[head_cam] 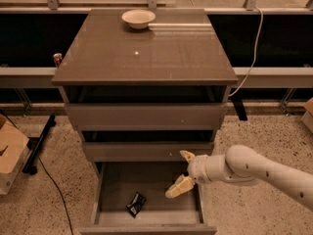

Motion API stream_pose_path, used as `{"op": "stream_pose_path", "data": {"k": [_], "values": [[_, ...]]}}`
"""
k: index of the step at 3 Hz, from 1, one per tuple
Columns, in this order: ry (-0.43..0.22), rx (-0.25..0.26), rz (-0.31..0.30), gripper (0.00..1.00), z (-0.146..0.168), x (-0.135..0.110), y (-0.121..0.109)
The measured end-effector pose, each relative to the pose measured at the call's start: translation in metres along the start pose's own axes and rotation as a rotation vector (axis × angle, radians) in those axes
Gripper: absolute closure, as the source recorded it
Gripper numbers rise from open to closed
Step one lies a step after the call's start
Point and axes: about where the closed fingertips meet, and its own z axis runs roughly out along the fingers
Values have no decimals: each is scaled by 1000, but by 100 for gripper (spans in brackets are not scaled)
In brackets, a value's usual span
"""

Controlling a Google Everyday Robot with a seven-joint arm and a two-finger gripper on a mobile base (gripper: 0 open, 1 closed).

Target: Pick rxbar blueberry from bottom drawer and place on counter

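Camera view: the counter (161,58) carries a pale bowl (139,18) near its back edge, a little left of the middle. Below the front edge, the bottom drawer (146,227) stands pulled out past the two upper drawers (146,116). The rxbar blueberry (136,203) lies tilted on the drawer floor, under the middle of the front edge, close to the drawer's front wall. The hand (183,173) hangs over the drawer's right part, below the counter's front right corner. Its fingers (178,187) are spread with nothing between them. The white arm (264,170) comes in from the right.
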Motion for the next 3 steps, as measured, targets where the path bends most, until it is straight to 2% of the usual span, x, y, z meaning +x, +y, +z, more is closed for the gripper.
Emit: {"op": "stream_pose_path", "data": {"k": [1,2,3], "values": [[-18,-16,-19,0,34,5,-5],[-67,-60,2,0,88,36,-6],[-153,-102,61,0,142,78,-11]]}}
